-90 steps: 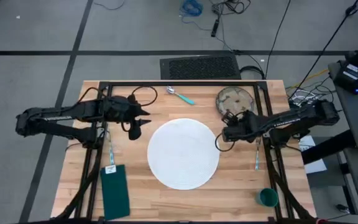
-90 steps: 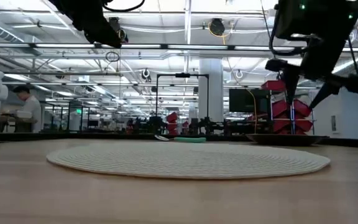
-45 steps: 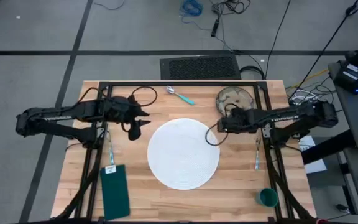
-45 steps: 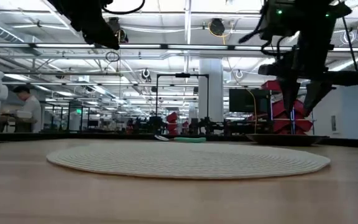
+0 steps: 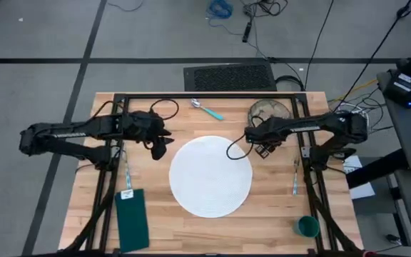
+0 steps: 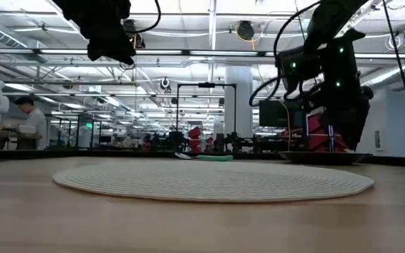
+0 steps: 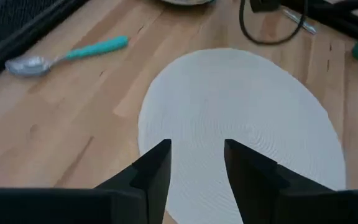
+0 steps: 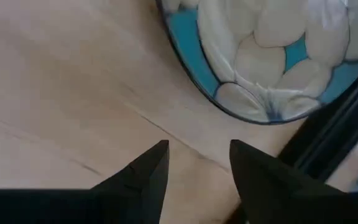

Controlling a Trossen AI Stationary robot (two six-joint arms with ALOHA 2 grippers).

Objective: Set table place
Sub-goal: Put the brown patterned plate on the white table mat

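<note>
- The right gripper (image 5: 264, 146) hangs over the table (image 5: 155, 214) just beside the patterned plate (image 5: 268, 112), near the back right corner; its wrist view shows the two fingers (image 8: 143, 177) apart with bare wood between them and the plate's blue-and-cream rim (image 8: 253, 56) just ahead.
- The step in hand looks like fetching this plate for the round white woven placemat (image 5: 210, 175) at the table's centre.
- To do it well, the right arm should bring one finger under or over the rim edge nearest it, close squarely, and lift before sliding, so the plate does not scrape the black frame rail (image 8: 337, 124) beside it.
- The left gripper (image 5: 160, 146) waits above the placemat's left edge, fingers (image 7: 154, 171) apart and empty.
- Open room: the placemat is bare and the path from plate to mat is short.
- Edges to mind: the teal-handled spoon (image 5: 206, 108) lies near the back edge, the plate sits close to the frame, and a dark green napkin (image 5: 131, 220) and green cup (image 5: 307, 227) sit at the front corners.
</note>
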